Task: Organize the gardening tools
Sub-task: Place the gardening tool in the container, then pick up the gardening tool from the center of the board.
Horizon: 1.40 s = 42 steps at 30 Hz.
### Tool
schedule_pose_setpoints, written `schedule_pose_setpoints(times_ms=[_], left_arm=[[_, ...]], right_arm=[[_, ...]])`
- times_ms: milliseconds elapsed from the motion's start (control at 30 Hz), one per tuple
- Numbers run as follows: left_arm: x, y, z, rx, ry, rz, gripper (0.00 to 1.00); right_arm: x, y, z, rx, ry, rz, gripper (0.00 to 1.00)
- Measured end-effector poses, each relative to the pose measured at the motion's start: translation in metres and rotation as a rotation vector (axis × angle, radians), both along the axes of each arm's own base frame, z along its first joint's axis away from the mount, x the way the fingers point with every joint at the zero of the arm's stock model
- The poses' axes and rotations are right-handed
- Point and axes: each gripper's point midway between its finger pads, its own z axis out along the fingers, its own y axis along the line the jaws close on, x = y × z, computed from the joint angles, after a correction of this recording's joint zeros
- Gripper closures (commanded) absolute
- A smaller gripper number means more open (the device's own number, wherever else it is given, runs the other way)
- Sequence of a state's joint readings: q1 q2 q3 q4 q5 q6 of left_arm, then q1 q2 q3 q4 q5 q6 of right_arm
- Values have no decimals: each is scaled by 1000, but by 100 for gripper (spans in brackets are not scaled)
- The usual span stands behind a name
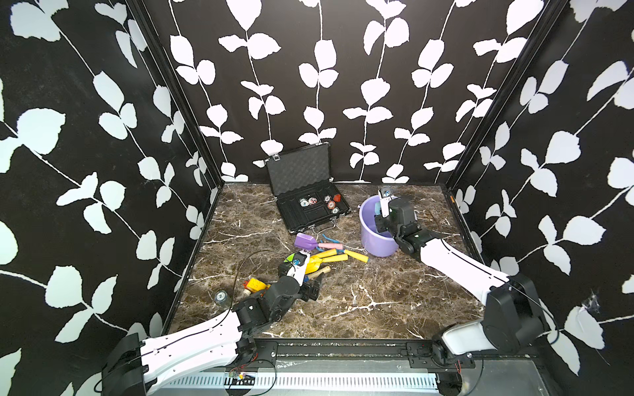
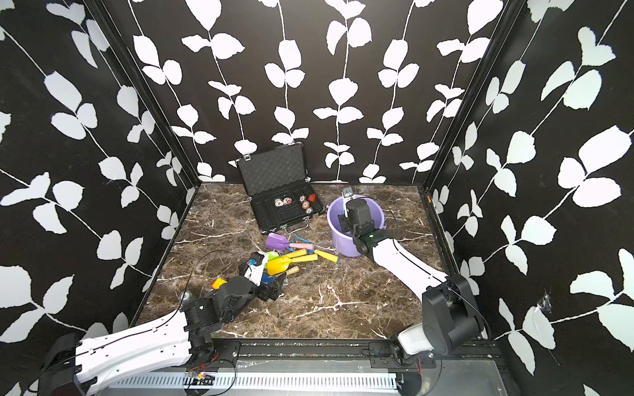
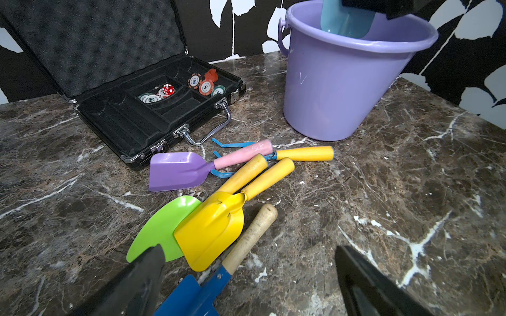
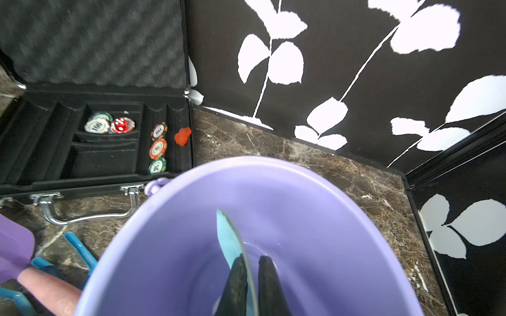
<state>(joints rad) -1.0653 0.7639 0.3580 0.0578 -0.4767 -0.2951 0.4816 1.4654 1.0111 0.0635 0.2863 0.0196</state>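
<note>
Lilac plastic forms the round, smooth bucket [image 3: 328, 90], which stands upright on the brown marble worktop [image 3: 410, 177] with white veins. The right tool [image 4: 250, 262] reaches down inside it, closed narrow on the thin curved blade of a pale-blue scoop [image 4: 226, 235]. The other garden pieces lie in a loose heap just beside the bucket: a purple spade [image 3: 175, 171] with a flat square blade and a pink handle, crossing a blue claw rake [image 3: 232, 144]; a green scoop [image 3: 161, 227] partly under a glossy yellow scoop [image 3: 210, 232]; and a blue spade [image 3: 191, 295] with a rough wooden handle. The left tool [image 3: 247, 250] hangs over this blue spade with its fingers spread wide, gripping nothing. A black case [image 3: 109, 120] with a ridged foam lid lies open near the back wall
</note>
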Motion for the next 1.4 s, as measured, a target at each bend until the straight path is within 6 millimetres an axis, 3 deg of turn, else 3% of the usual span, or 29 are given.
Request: schedule_pose_setpoints(times_ms=[267,433,667,800,1067,1200,1300,1400], left_arm=[[0,1,3,-8,-5,0,1],[0,1,3,-9,-6,0,1],[0,1,3,-9,-7,5,1],[1,3,3,-7,-9,15,1],[4,8,3,-20,-4,57,1],[6,13,2,-23,2,90,1],[7,19,-1,-25,6,125,1],[8,29,-1,-40,7,173,1]], right_arm=[[5,-6,-13,4,31,-20,96],[5,-12,-18,18,42,-39,77],[6,-13,-16,35,41,-49,62],[1,-15,-10,51,41,-56,44],[-24,-22,37,128,-13,-45,31],[-41,-17,51,158,-11,-3,26],[-58,-2,58,161,-10,51,22],[-80,27,59,143,5,143,22]])
